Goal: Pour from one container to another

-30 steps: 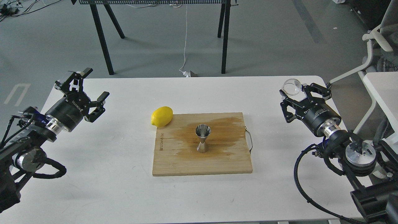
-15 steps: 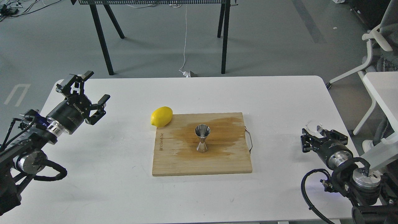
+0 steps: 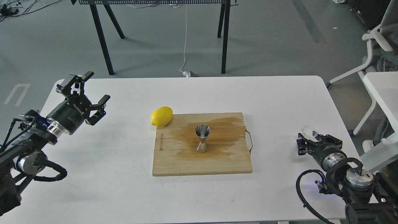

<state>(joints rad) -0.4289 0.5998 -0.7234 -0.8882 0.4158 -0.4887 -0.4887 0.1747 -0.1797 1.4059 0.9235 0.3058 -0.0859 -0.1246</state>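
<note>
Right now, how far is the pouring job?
The wet stain on the cutting board around the steel jigger suggests pouring already happened. The right gripper holds the clear cup low near the table's right edge. Left: setting it down. The left gripper is open, idle.

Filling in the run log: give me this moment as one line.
right gripper: shut on clear cup, low near table's right edge | left gripper: open, empty | jigger: upright on stained cutting board
</note>
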